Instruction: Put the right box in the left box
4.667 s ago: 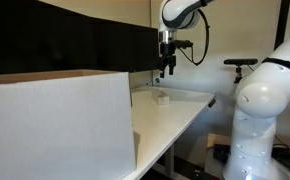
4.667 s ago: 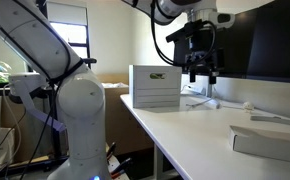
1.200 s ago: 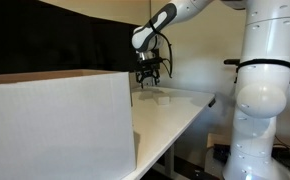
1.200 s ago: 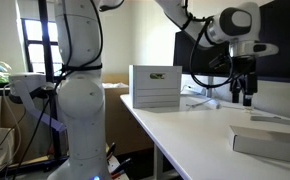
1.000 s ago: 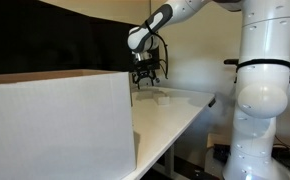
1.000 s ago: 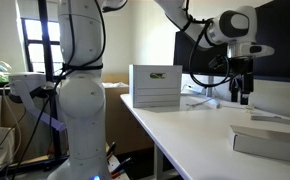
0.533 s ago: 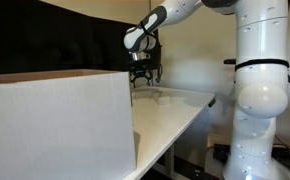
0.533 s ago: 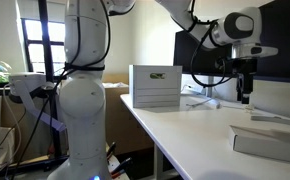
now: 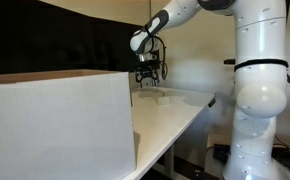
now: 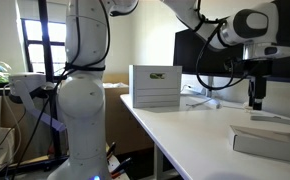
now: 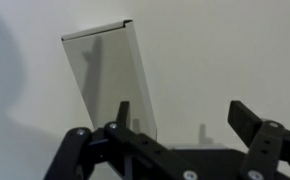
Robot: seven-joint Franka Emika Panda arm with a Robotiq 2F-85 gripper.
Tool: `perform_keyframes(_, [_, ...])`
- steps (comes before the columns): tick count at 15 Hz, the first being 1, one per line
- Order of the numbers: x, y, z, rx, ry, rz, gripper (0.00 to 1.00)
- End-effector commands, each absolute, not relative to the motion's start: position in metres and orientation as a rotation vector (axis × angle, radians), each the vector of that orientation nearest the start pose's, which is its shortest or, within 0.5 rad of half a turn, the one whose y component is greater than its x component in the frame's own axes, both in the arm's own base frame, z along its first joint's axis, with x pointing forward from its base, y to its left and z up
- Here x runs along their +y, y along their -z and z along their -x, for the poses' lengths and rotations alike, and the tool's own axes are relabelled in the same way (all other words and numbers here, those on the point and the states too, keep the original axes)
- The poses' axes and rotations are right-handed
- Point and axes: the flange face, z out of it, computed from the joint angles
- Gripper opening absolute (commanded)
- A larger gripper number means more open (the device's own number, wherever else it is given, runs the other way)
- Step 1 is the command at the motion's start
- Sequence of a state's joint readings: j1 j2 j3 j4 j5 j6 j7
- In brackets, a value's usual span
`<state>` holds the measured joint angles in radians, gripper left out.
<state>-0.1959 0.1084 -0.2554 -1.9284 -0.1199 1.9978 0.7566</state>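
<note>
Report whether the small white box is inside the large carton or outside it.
Outside. The small white box lies on the table, near the open gripper, apart from the large carton.

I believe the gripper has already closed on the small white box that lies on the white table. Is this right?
Not quite. The gripper is open, its jaws wide apart over the small white box, which lies free on the white table. The wrist view shows it.
</note>
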Motion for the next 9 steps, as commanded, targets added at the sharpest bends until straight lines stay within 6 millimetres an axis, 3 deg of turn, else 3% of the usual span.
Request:
perform_keyframes(1, [-0.261,-0.43,-0.519,1.821,-0.057,2.723,1.0])
perform_keyframes(9, [-0.278,-0.421,-0.509,1.821,-0.115,2.728,1.0])
